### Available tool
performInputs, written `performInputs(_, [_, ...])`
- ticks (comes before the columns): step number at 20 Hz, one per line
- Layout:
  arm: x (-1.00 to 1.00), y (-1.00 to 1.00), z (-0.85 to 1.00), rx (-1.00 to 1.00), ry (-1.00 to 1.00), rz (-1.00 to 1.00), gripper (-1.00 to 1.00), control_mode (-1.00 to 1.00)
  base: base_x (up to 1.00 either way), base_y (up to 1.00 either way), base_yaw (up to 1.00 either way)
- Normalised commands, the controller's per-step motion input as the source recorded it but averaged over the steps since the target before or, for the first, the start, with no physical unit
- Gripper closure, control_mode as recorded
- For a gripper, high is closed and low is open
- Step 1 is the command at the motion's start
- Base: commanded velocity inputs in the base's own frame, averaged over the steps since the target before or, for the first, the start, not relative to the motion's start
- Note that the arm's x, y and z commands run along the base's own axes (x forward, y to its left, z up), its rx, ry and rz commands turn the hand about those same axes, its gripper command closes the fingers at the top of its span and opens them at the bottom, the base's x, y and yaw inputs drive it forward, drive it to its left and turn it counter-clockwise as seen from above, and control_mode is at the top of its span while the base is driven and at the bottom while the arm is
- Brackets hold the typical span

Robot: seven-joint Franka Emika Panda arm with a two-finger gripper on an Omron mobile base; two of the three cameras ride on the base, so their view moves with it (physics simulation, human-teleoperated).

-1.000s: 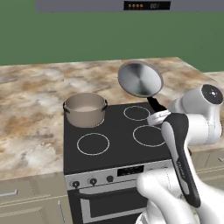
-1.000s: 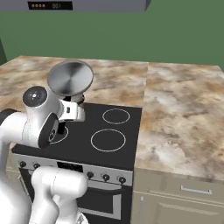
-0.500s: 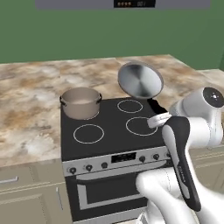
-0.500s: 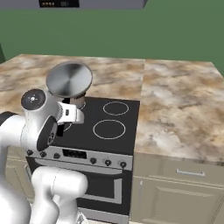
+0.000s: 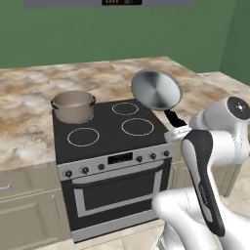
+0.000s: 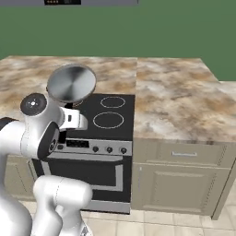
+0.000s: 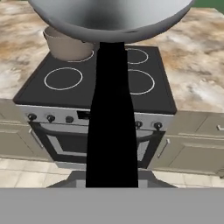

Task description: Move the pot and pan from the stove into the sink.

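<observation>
The gripper (image 5: 177, 132) is pinching the pan (image 5: 156, 90) by its long black handle (image 7: 112, 118), and it's holding that pan up in the air, tilted on edge, in front of the stove (image 5: 105, 132). In the hand view the handle is running straight up to the silver bowl. The pot (image 5: 73, 106) is sitting on the back left burner, well apart from the pan. Marbled counter (image 6: 175, 103) is flanking the cooktop.
</observation>
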Motion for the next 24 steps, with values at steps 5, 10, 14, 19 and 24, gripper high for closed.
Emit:
performInputs(5, [0.0,0.0,0.0,0.0,0.0,0.0,1.0,1.0,-0.06,-0.22,-0.39])
performInputs(10, [0.0,0.0,0.0,0.0,0.0,0.0,1.0,1.0,0.0,-0.14,-0.43])
performInputs(14, [0.0,0.0,0.0,0.0,0.0,0.0,1.0,1.0,0.0,-0.1,-0.46])
performInputs(19, [0.0,0.0,0.0,0.0,0.0,0.0,1.0,1.0,0.0,-0.08,-0.48])
performInputs(24, [0.0,0.0,0.0,0.0,0.0,0.0,1.0,1.0,0.0,-0.06,-0.49])
